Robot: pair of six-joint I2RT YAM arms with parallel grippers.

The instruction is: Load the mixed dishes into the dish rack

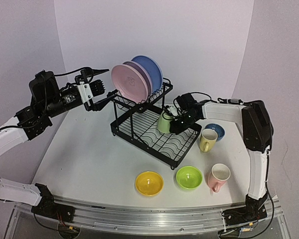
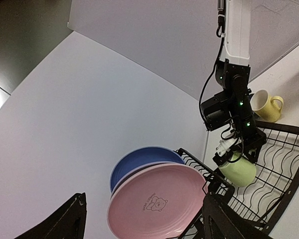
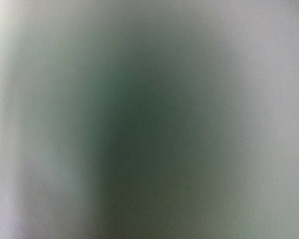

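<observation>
The black dish rack (image 1: 139, 134) stands mid-table. The pink plate (image 1: 128, 83), the lavender plate (image 1: 142, 74) and the blue plate (image 1: 150, 68) stand on edge in its raised shelf. My left gripper (image 1: 103, 97) is open and empty just left of the pink plate (image 2: 159, 191), its fingers (image 2: 70, 219) spread wide. My right gripper (image 1: 177, 121) is shut on the light green mug (image 1: 164, 122) and holds it over the lower tray; the mug also shows in the left wrist view (image 2: 238, 171). The right wrist view is a green-grey blur.
On the table right of the rack are a yellow mug (image 1: 207, 140) and a blue bowl (image 1: 216, 130). Along the front stand a yellow bowl (image 1: 149, 183), a lime bowl (image 1: 189, 177) and a pink mug (image 1: 218, 177).
</observation>
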